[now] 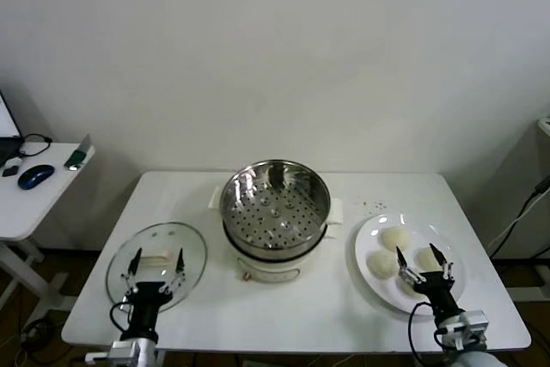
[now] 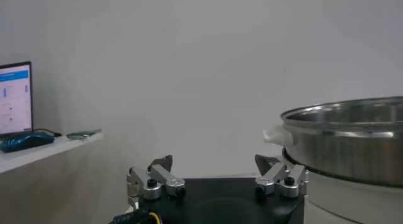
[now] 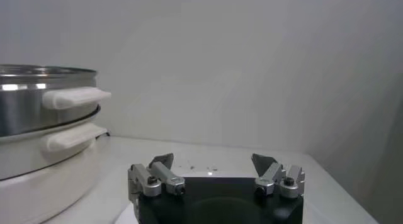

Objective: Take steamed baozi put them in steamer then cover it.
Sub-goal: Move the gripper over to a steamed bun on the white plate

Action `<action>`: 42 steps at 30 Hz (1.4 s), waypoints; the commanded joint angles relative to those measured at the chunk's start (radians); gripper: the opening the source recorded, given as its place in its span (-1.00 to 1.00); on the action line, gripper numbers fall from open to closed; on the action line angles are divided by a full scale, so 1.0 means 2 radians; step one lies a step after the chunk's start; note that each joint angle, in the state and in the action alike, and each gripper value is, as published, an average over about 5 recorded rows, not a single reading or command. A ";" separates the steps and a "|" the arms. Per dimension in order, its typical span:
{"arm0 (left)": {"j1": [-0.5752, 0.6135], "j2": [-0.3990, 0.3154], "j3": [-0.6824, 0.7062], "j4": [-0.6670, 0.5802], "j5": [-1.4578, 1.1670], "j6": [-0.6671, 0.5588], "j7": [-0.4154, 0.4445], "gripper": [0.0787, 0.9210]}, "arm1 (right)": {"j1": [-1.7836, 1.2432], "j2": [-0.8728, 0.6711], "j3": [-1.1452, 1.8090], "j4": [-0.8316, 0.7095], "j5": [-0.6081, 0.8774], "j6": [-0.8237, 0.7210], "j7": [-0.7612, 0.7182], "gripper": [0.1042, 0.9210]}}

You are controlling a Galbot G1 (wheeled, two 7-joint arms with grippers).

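Head view shows 3 steamed baozi [image 1: 394,237] plainly on the white plate [image 1: 369,279] at the right side of the white table [image 1: 292,315]; a 4th, if it is there, is hidden behind the right gripper [image 1: 424,264]. The buns I can see are pale, smooth and domed, sitting close together on the plate. That right gripper hangs over the near part of the plate with its fingers spread wide and nothing between them.

To the left of the plate, in the middle of the table, stands the steamer [image 1: 275,204]: a shiny steel pot with its perforated tray bare, set in a cream-white base with side handles. It has no lid on it.

Farther left again, the cover [image 1: 157,264] lies flat on the table, clear glass with a cream-white handle on top. The left gripper [image 1: 156,266] is poised over its near half, fingers also spread wide and gripping nothing.

Beyond the table's left edge is a small side desk [image 1: 26,204] carrying a dark computer mouse [image 1: 35,176]. A plain light wall [image 1: 275,49] stands behind everything.
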 commanded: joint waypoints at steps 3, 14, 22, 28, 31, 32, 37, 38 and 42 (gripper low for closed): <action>0.004 0.007 -0.004 -0.015 0.009 0.013 0.009 0.77 | 0.073 -0.167 -0.010 -0.021 -0.024 -0.122 -0.144 0.76; 0.015 0.005 0.007 -0.018 0.019 0.010 0.015 0.77 | 0.251 -0.379 -0.148 -0.162 -0.113 -0.113 -0.448 0.76; 0.015 0.020 0.004 -0.008 0.012 0.007 0.011 0.77 | 0.516 -0.382 -0.413 -0.244 -0.184 -0.075 -0.505 0.76; 0.020 0.043 0.006 -0.003 0.010 0.005 0.009 0.77 | 0.740 -0.329 -0.643 -0.317 -0.204 -0.054 -0.537 0.76; 0.019 0.044 0.007 -0.002 0.011 0.006 0.007 0.77 | 0.796 -0.294 -0.725 -0.347 -0.199 -0.052 -0.542 0.76; 0.018 0.044 0.007 -0.002 0.011 0.007 0.007 0.77 | 0.808 -0.283 -0.745 -0.355 -0.198 -0.052 -0.543 0.76; 0.014 0.037 0.009 -0.001 0.013 0.010 0.006 0.77 | 0.833 -0.238 -0.800 -0.387 -0.196 -0.055 -0.541 0.76; 0.013 0.036 0.009 0.000 0.013 0.011 0.006 0.77 | 0.833 -0.231 -0.803 -0.392 -0.196 -0.056 -0.540 0.76; 0.012 0.032 0.009 0.003 0.013 0.012 0.005 0.77 | 0.820 -0.205 -0.803 -0.416 -0.197 -0.059 -0.532 0.76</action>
